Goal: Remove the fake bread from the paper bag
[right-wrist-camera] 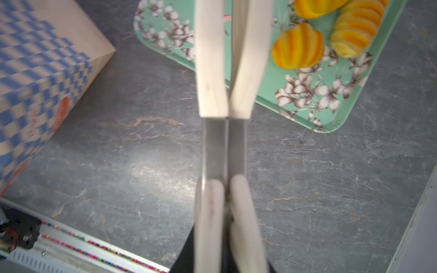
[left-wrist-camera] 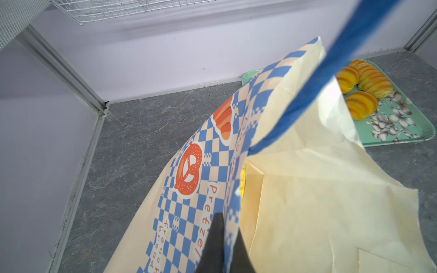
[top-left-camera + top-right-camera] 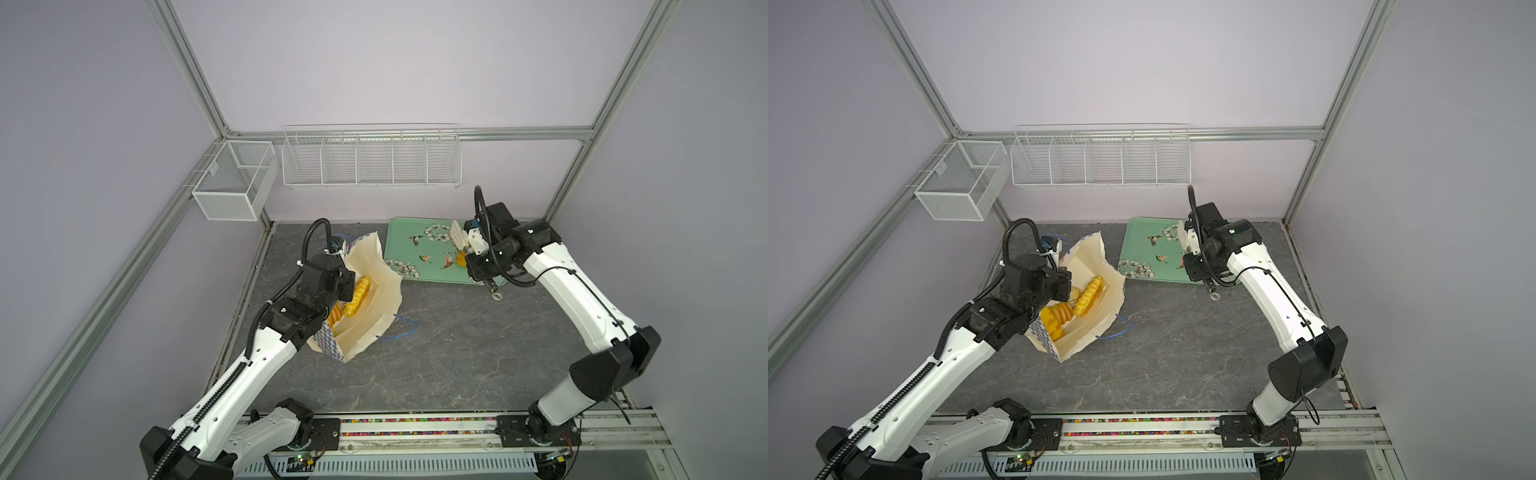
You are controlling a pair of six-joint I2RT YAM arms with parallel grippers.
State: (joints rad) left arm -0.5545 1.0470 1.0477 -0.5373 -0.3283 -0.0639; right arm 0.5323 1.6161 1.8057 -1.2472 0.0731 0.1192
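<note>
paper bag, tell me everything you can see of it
The paper bag is cream paper, printed outside with blue-and-white checks, orange pretzel and bread pictures and red lettering, plain inside. It sits on the grey table beside the green tray, mouth spread wide, rim creased. One blue cord handle stretches past the left wrist camera; the other lies on the table. The left gripper is shut on a side wall near the rim. Ribbed golden fake bread lies inside.

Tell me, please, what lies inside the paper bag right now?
Inside the paper bag lie several golden ribbed fake breads. The left arm covers part of the opening, so any others are hidden.
</note>
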